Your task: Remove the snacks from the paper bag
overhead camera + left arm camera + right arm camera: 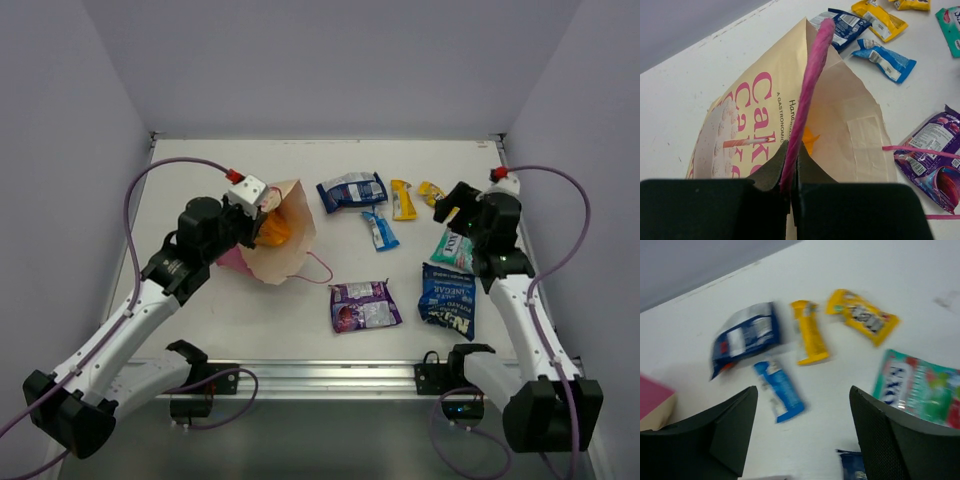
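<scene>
My left gripper (790,186) is pinched tight on the pink string handle (810,85) of the paper bag (855,125), and the cord runs up from between my 2 fingers. The bag is held up at a tilt by that handle, left of centre, with its open mouth turned toward that gripper. 1 orange snack (275,232) shows inside the mouth. The bag's other handle (920,150) trails over the table to the edge of the purple pouch (364,305).

My right gripper (802,390) hangs over the right side of the table, its fingers spread wide with nothing between them.

7 snacks lie outside the bag. A dark blue pouch (745,337), a yellow bar (808,332) and a yellow pouch (862,315) sit in a row toward the far edge. A small light blue wrapper (780,390) lies just in front of the bar. The teal-green pouch (920,387) is on the right under my right arm, and the dark blue chip bag (447,298) lies nearer me, beside the purple pouch.
</scene>
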`<state>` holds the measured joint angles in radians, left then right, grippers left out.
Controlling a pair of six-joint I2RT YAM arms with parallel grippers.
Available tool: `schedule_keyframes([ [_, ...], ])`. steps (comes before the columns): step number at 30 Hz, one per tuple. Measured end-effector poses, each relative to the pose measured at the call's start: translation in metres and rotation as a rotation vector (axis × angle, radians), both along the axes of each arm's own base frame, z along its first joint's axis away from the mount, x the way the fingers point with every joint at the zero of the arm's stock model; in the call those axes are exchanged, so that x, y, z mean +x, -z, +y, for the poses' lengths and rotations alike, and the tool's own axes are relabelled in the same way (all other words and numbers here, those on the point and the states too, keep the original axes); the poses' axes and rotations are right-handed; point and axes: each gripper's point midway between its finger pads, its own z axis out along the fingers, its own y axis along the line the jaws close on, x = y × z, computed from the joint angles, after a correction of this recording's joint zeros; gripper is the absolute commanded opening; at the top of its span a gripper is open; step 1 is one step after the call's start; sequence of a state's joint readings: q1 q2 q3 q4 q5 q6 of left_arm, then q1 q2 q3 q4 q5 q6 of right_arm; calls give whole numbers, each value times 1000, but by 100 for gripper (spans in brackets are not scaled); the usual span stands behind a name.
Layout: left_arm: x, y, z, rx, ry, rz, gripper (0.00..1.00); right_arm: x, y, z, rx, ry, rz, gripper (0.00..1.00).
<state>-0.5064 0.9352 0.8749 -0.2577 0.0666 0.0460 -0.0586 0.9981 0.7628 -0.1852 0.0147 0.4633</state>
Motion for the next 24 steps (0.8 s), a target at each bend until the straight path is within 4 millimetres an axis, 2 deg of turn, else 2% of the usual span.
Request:
schedule_keyframes([
  [2, 0, 1, -1, -1, 6, 4, 0, 2, -21, 48, -43, -187, -89, 78],
  [6, 1, 2, -2, -5, 5, 14, 0, -17, -48, 172, -88, -640, -230, 79],
  [9, 1, -1, -2, -13, -1, 11, 0, -34, -52, 247, -116, -877, -274, 80],
  [12, 2, -3, -1, -32, -22, 18, 0, -40, -48, 310, -133, -1032, -304, 80],
  [14, 2, -3, 1, -42, -39, 25, 0, -43, -37, 342, -142, -1101, -305, 80],
  [19, 1, -8, 4, -70, -68, 26, 0, -40, -6, 398, -162, -1188, -299, 80],
  [21, 0, -10, 5, -80, -76, 30, 0, -33, 7, 412, -171, -1190, -293, 80],
  [24, 0, -12, 5, -94, -85, 36, 0, -20, 26, 421, -188, -1163, -280, 80],
])
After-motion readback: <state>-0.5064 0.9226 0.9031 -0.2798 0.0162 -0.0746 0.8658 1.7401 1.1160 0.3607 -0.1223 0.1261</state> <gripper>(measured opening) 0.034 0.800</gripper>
